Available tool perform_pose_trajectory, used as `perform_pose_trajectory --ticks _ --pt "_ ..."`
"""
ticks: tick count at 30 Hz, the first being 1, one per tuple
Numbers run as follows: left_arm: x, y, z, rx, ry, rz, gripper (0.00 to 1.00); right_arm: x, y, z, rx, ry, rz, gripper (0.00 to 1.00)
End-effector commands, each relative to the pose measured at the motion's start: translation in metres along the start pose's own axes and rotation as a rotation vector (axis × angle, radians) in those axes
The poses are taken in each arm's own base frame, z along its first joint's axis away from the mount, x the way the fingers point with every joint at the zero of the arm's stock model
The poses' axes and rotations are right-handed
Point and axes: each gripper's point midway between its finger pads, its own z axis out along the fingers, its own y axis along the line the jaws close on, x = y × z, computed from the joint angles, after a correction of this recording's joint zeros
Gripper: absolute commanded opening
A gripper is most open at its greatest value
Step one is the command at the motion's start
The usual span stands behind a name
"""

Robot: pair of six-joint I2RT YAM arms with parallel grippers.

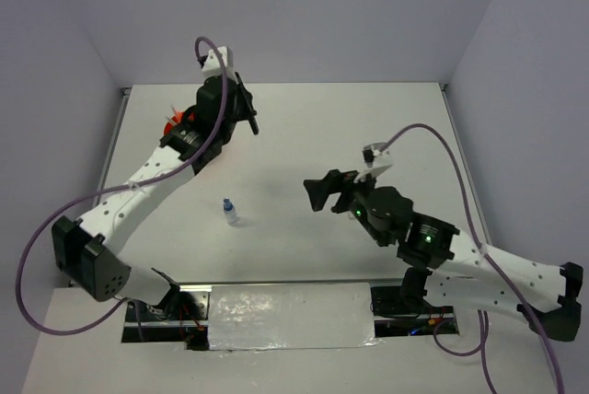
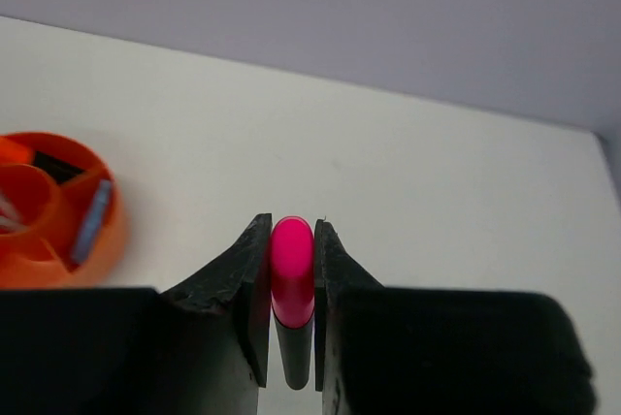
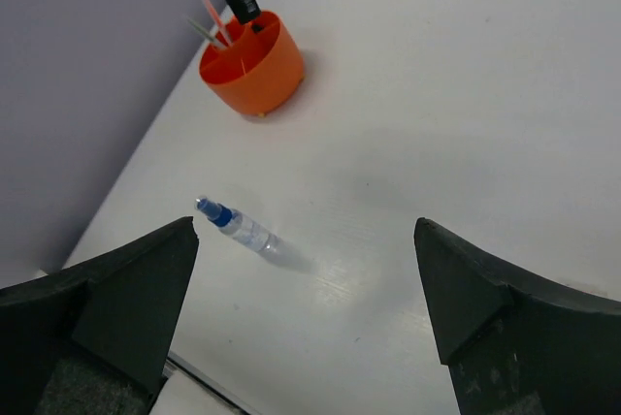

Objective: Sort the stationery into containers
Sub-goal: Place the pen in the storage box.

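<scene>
Item in hand: pink-capped highlighter (image 2: 291, 284), clamped between the jaws of the left gripper (image 2: 291, 240), its black end held high and to one side of the orange organiser (image 3: 254, 71). Step, as I judge it: placing. The next move calls for lowering it into a free compartment, then letting go. Right gripper (image 3: 306, 284): jaws wide apart, empty. Blue-capped bottle (image 3: 241, 231): standing on the table (image 1: 368, 127), unsorted. The highlighter's tip is not yet inside. From above, my left arm hides most of the organiser.

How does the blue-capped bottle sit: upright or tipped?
Upright: the bottle stands on its base on the table, outside the organiser.
</scene>
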Motion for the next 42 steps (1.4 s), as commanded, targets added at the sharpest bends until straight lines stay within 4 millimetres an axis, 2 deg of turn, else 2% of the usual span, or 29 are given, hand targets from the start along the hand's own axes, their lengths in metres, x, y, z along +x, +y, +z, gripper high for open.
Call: perform_pose_trajectory --ticks 1,2,3,4,5,6,7,9,10,11,14,16,17,19,21,26,30,33,38,41,42 --pt "-0.052 0.072 0.02 -0.462 -0.244 0.082 0.0 -0.014 -0.021 -0.019 0.043 -0.059 0.043 1.0" --pt "-0.042 0.082 0.037 -0.533 -0.234 0.134 0.0 -0.013 -0.024 -0.022 0.042 -0.057 0.042 1.0" --pt "-0.056 0.085 0.041 -0.577 -0.274 0.124 0.0 -0.008 -0.027 -0.026 0.039 -0.038 0.037 1.0" --pt "-0.063 0.102 0.045 -0.666 -0.304 0.131 0.0 -0.009 -0.027 -0.032 0.019 -0.043 0.05 1.0" --pt "-0.057 0.111 0.06 -0.718 -0.3 0.166 0.0 -0.003 -0.029 -0.033 0.009 -0.03 0.043 1.0" --pt "-0.067 0.114 0.062 -0.755 -0.328 0.153 0.0 0.002 -0.028 -0.035 -0.014 -0.016 0.044 1.0" --pt "-0.071 0.127 0.068 -0.795 -0.349 0.149 0.0 0.002 -0.028 -0.038 -0.026 -0.017 0.056 1.0" --pt "-0.069 0.141 0.083 -0.841 -0.379 0.167 0.0 0.011 -0.03 -0.04 -0.036 0.005 0.049 1.0" --pt "-0.071 0.154 0.088 -0.869 -0.386 0.174 0.0 0.012 -0.031 -0.042 -0.039 0.009 0.05 1.0" --pt "-0.061 0.16 0.103 -0.86 -0.371 0.184 0.0 0.014 -0.031 -0.042 -0.043 0.017 0.046 1.0" --pt "-0.052 0.182 0.123 -0.888 -0.357 0.193 0.0 0.02 -0.03 -0.044 -0.059 0.046 0.023 1.0" --pt "-0.049 0.191 0.131 -0.893 -0.363 0.198 0.0 0.022 -0.027 -0.045 -0.072 0.06 0.011 1.0" --pt "-0.039 0.196 0.139 -0.893 -0.345 0.209 0.0 0.02 -0.027 -0.045 -0.074 0.057 0.008 1.0" --pt "-0.036 0.205 0.145 -0.91 -0.344 0.214 0.0 0.02 -0.024 -0.045 -0.089 0.058 -0.001 1.0" --pt "-0.025 0.211 0.155 -0.887 -0.326 0.233 0.0 0.018 -0.019 -0.044 -0.107 0.055 -0.01 1.0" --pt "-0.024 0.222 0.163 -0.881 -0.346 0.245 0.0 0.02 -0.017 -0.042 -0.116 0.071 -0.039 1.0" --pt "-0.013 0.232 0.16 -0.909 -0.34 0.228 0.0 0.026 -0.018 -0.038 -0.105 0.077 -0.047 1.0" --pt "-0.004 0.239 0.156 -0.909 -0.333 0.219 0.06 0.027 -0.015 -0.036 -0.117 0.078 -0.047 1.0" --pt "0.007 0.247 0.151 -0.924 -0.309 0.215 0.08 0.027 -0.012 -0.034 -0.12 0.085 -0.052 1.0" --pt "0.007 0.248 0.149 -0.925 -0.308 0.205 0.17 0.027 -0.014 -0.035 -0.116 0.085 -0.05 1.0" --pt "0.008 0.248 0.149 -0.922 -0.303 0.21 0.31 0.028 -0.014 -0.035 -0.118 0.086 -0.049 1.0"
